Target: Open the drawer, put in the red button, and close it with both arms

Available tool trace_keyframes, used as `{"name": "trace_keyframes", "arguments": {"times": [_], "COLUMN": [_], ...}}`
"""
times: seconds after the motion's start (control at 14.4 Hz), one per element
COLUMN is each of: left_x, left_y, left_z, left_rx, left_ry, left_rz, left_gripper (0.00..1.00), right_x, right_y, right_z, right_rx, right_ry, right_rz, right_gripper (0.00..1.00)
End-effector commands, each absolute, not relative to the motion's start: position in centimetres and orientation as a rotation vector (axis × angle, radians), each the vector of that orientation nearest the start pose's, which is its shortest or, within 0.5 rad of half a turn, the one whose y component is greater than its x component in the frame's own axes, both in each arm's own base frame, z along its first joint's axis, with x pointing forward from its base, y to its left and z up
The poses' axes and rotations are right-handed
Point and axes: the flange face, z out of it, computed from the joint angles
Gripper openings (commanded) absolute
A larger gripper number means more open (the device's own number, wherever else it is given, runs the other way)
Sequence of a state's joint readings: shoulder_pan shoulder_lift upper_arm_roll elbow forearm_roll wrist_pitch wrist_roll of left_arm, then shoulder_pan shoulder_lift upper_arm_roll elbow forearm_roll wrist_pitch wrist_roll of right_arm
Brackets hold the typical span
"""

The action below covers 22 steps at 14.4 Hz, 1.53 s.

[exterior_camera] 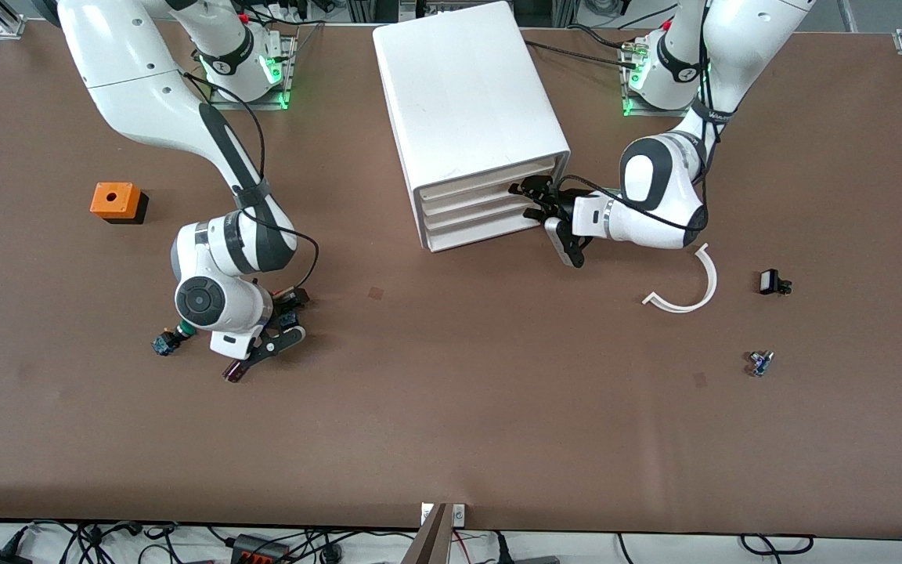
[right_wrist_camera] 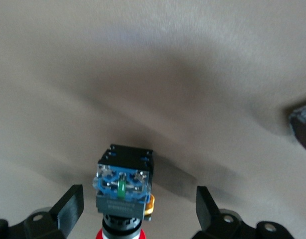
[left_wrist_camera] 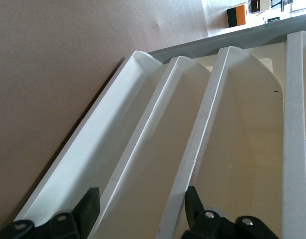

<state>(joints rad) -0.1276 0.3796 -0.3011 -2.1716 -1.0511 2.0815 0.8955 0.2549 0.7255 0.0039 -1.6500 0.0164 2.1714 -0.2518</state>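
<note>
The white drawer cabinet (exterior_camera: 467,110) stands at the middle of the table near the bases, its stacked drawers (exterior_camera: 482,213) all pushed in. My left gripper (exterior_camera: 531,201) is at the drawer fronts, open. In the left wrist view its fingers (left_wrist_camera: 90,204) straddle the lip of one drawer (left_wrist_camera: 143,149). Toward the right arm's end, my right gripper (exterior_camera: 293,316) is down at the table, open around the red button (exterior_camera: 286,319). In the right wrist view the red button (right_wrist_camera: 124,184) lies on its side between the fingers (right_wrist_camera: 68,206), its red cap toward the hand; neither finger touches it.
A green-capped switch (exterior_camera: 165,342) lies beside the right hand. An orange box (exterior_camera: 116,201) sits farther from the camera. Toward the left arm's end lie a white curved strip (exterior_camera: 686,286), a small black part (exterior_camera: 772,282) and a small blue part (exterior_camera: 760,362).
</note>
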Motion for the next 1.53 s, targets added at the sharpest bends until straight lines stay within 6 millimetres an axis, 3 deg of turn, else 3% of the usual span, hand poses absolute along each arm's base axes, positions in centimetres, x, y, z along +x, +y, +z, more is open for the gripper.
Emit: {"name": "trace_keyframes", "arguments": {"times": [0.0, 0.07, 0.21, 0.28, 0.49, 0.7, 1.04, 1.18, 1.32, 1.39, 1.46], "left_x": [45.4, 45.4, 45.4, 45.5, 45.9, 47.2, 50.8, 53.4, 56.8, 58.2, 59.2], "left_y": [-26.1, -26.1, -26.0, -26.1, -26.2, -25.6, -23.7, -23.0, -21.4, -20.5, -20.0], "left_z": [22.8, 22.8, 22.7, 22.7, 23.0, 23.4, 23.9, 23.0, 22.0, 21.2, 21.1], "left_rx": [2.070, 2.070, 2.071, 2.071, 2.065, 2.064, 2.070, 2.062, 2.078, 2.087, 2.089], "left_ry": [-0.606, -0.606, -0.603, -0.605, -0.620, -0.614, -0.577, -0.549, -0.570, -0.582, -0.575], "left_rz": [-0.235, -0.237, -0.237, -0.236, -0.222, -0.189, -0.123, -0.094, -0.062, -0.056, -0.040], "left_gripper": [0.70, 0.60, 0.36, 0.25, 0.05, 0.04, 0.05, 0.05, 0.05, 0.10, 0.20], "right_x": [63.8, 63.8, 63.8, 64.0, 64.8, 67.3, 69.0, 68.5, 68.5, 68.6, 67.9], "right_y": [17.1, 17.2, 17.3, 17.3, 18.4, 19.0, 22.3, 25.8, 26.9, 27.5, 29.4], "right_z": [17.6, 17.6, 17.7, 17.9, 19.9, 24.4, 31.9, 34.0, 35.0, 35.9, 36.6], "right_rx": [-2.987, -2.985, -2.984, -2.986, -2.985, -2.990, -2.974, -2.925, -2.893, -2.886, -2.876], "right_ry": [-0.812, -0.814, -0.827, -0.829, -0.833, -0.838, -0.884, -0.881, -0.753, -0.760, -0.799], "right_rz": [0.335, 0.335, 0.331, 0.322, 0.283, 0.203, 0.151, 0.149, 0.131, 0.103, 0.086], "right_gripper": [0.85, 0.68, 0.18, 0.01, 0.00, 0.00, 0.00, 0.00, 0.00, 0.00, 0.00]}}
